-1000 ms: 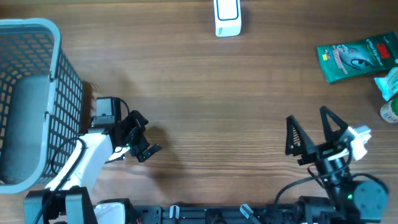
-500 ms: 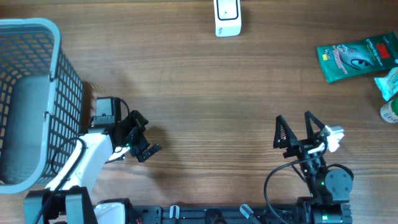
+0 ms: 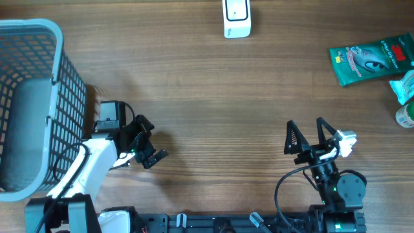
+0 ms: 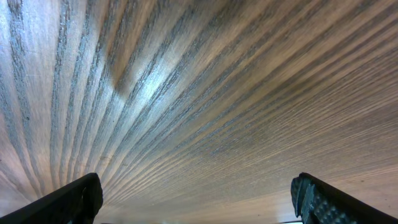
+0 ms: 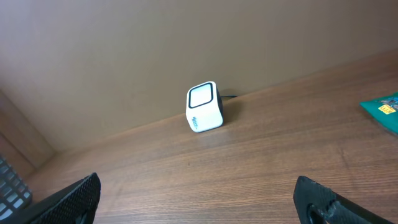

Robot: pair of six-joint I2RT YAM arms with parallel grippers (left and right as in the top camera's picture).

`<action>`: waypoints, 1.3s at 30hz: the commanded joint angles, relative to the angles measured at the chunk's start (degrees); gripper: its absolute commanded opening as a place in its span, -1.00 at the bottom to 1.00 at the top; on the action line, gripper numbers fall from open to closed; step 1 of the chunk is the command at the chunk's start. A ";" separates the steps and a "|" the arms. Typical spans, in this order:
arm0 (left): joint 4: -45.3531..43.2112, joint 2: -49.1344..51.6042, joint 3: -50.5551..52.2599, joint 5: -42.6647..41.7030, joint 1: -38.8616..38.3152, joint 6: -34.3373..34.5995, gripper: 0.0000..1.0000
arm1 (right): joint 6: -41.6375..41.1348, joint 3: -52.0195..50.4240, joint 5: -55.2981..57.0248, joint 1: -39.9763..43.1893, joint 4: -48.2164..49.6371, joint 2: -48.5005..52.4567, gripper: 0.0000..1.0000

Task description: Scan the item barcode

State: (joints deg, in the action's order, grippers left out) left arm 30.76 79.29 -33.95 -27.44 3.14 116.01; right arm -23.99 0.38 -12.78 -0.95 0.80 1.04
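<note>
A white barcode scanner (image 3: 236,18) stands at the table's far edge; in the right wrist view the scanner (image 5: 204,107) faces me, well ahead. A green packet (image 3: 370,59) lies flat at the far right, and its corner (image 5: 384,109) shows at the right wrist view's edge. My right gripper (image 3: 305,129) is open and empty near the front edge, pointing away from me, with bare wood between the fingers (image 5: 199,202). My left gripper (image 3: 152,139) is open and empty beside the basket, low over the wood (image 4: 199,205).
A grey-blue mesh basket (image 3: 61,97) fills the left side, right beside the left arm; its corner (image 5: 9,180) shows in the right wrist view. Two more small packaged goods (image 3: 405,87) (image 3: 406,115) lie at the right edge below the green packet.
The right arm swung left and turned to face the scanner, then held still over the last half second. The left arm has not moved.
</note>
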 commanded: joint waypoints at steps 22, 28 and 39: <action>16.02 -28.44 0.00 26.97 -7.56 8.94 1.00 | -0.42 -0.09 1.20 -0.15 0.09 -0.76 0.99; 28.30 -45.42 0.00 30.73 -7.15 8.96 1.00 | -0.39 -0.09 1.22 -0.15 0.09 -0.76 1.00; 19.61 -60.15 0.00 36.09 -7.15 8.98 1.00 | -0.39 -0.09 1.22 -0.15 0.09 -0.76 0.99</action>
State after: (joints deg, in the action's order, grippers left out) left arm 52.97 21.71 -33.89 4.38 -4.34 116.01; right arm -23.97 0.38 -12.75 -0.95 0.80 0.89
